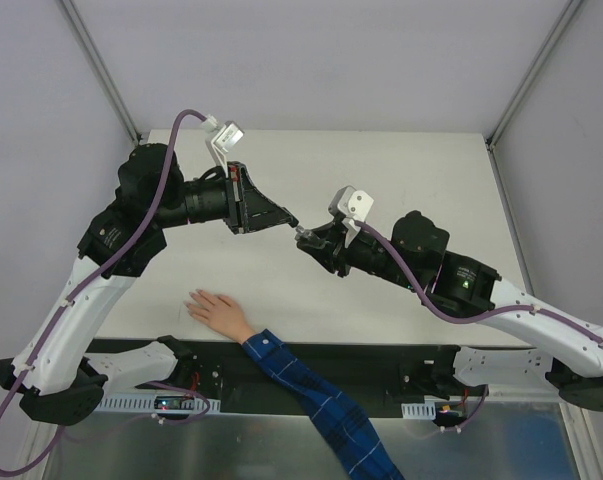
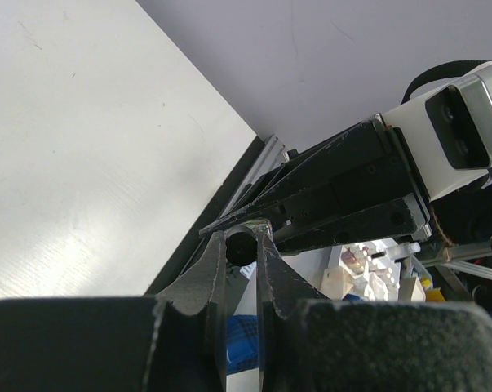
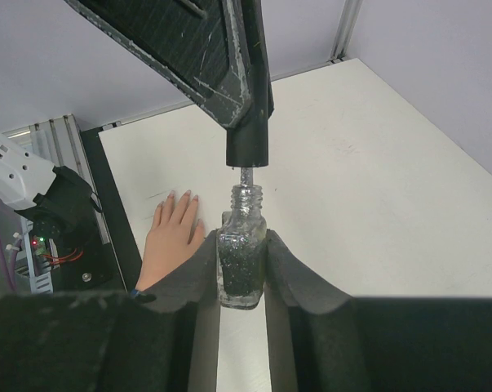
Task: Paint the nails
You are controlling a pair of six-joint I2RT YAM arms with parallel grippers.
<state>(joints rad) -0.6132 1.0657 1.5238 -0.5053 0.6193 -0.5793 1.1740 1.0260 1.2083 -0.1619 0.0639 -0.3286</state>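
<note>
Top view: pale hand lies flat, fingers spread, on the near left part of the white counter, its blue plaid sleeve running off toward the near edge. Fingertips too small to read here. Both arms meet above mid-counter, well apart from the hand. Left tool and right tool are tip to tip.

Left wrist view: left tool is clenched on a round black cap. The right tool's dark body sits just beyond.

Right wrist view: right tool is grasping a small dark glittery bottle, upright. The cap is just above the neck, with a thin stem reaching down into it. Nails show on the hand to the left of the bottle, down on the counter. They are tiny and pale pinkish, close to skin tone; I cannot tell if any polish is on them.
</note>
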